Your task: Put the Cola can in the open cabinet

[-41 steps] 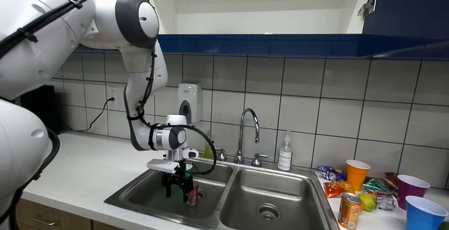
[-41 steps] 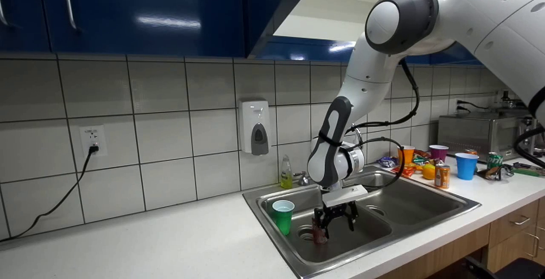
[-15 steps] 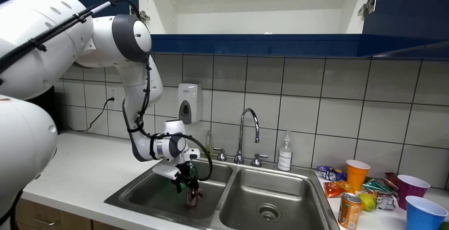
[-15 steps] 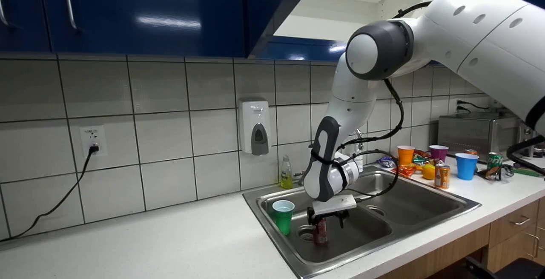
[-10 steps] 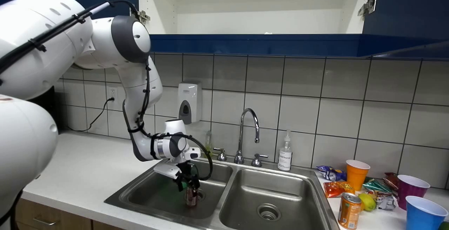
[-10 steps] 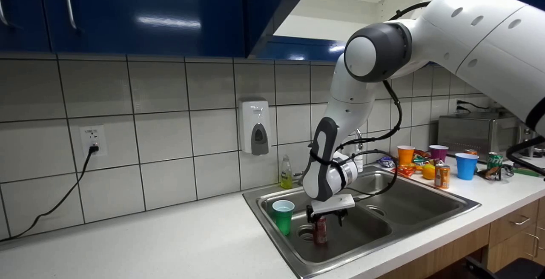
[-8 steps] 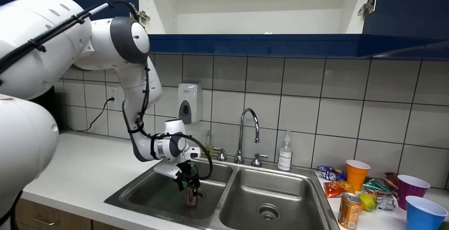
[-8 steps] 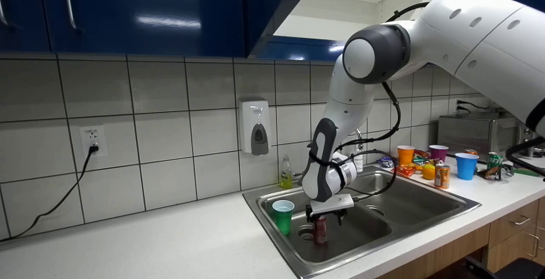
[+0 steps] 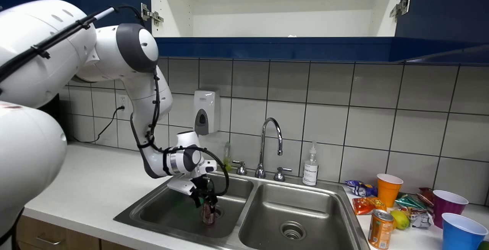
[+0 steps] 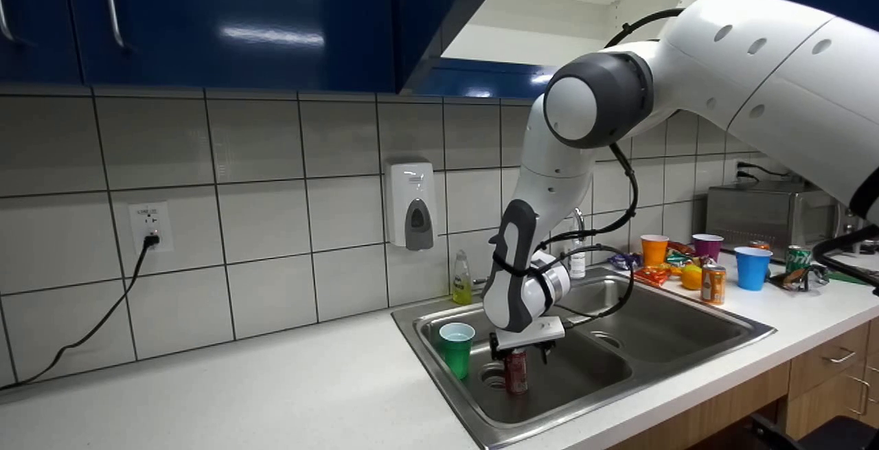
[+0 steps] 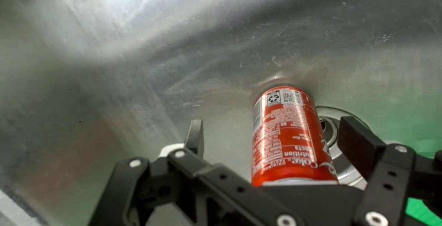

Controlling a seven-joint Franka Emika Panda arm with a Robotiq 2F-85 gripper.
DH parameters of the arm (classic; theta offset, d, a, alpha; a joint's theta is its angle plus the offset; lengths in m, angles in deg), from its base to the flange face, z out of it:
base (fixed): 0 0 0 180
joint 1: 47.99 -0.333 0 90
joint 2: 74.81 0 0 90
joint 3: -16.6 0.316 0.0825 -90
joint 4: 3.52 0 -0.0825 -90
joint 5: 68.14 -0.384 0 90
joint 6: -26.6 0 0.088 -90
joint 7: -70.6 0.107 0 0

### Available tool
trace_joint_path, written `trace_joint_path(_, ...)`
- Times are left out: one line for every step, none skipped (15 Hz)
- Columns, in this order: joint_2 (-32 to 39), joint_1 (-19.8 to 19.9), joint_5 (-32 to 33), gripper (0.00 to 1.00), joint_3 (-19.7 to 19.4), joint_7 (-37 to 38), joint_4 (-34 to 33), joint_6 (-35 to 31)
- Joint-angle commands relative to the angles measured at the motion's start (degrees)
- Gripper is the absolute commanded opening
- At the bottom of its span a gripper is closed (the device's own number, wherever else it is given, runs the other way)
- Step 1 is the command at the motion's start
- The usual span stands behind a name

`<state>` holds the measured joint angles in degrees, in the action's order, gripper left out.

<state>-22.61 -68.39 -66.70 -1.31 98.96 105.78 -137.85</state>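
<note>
The Cola can (image 11: 288, 136), red with white print, stands upright in a sink basin beside the drain, seen in both exterior views (image 9: 208, 217) (image 10: 516, 373). My gripper (image 11: 274, 138) is open, with its fingers on either side of the can. The wrist view shows a wide gap to the left finger and a smaller one to the right finger. In both exterior views the gripper (image 9: 205, 201) (image 10: 520, 350) is tilted over the can's top, which it partly hides. The open cabinet (image 9: 275, 47) is above the sink, with a white interior; it also shows in an exterior view (image 10: 529, 31).
A green cup (image 10: 457, 352) stands in the same basin near the can. The metal sink rim (image 10: 439, 395) surrounds it. A faucet (image 9: 263, 147) and a pump bottle (image 9: 310, 168) stand behind. Cups, snack bags and an orange can (image 9: 381, 229) are on the counter.
The gripper went from beside the can, pointing down, to tilted over it with the can between its fingers. Lately the arm's elbow has sunk slightly. The can stays in place.
</note>
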Motion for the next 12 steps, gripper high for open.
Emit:
trace_joint_path(1.6,-1.3,-1.2,1.00,-1.1,1.8,-1.3,-0.9)
trace_joint_path(1.9,-1.3,-1.4,1.00,-1.2,1.9,-1.5,-1.0)
trace_joint_path(2.1,-1.3,-1.5,1.00,-1.2,1.9,-1.6,-1.1)
trace_joint_path(2.3,-1.4,-1.8,1.00,-1.2,1.9,-1.7,-1.2)
trace_joint_path(2.5,-1.4,-2.0,1.00,-1.3,2.0,-2.0,-1.2)
trace_joint_path(2.7,-1.4,-2.3,1.00,-1.2,2.0,-2.2,-1.3)
trace_joint_path(2.9,-1.5,-2.5,1.00,-1.3,2.0,-2.5,-1.3)
trace_joint_path(3.2,-1.7,-2.6,1.00,-1.4,2.0,-2.9,-1.2)
trace_joint_path(3.3,-1.9,-2.7,1.00,-1.6,2.1,-3.1,-1.2)
trace_joint_path(3.5,-2.0,-2.8,1.00,-1.7,2.1,-3.5,-1.1)
trace_joint_path(3.6,-2.1,-2.9,1.00,-1.8,2.1,-3.8,-1.1)
trace_joint_path(3.8,-2.2,-2.9,1.00,-1.9,2.2,-4.1,-1.0)
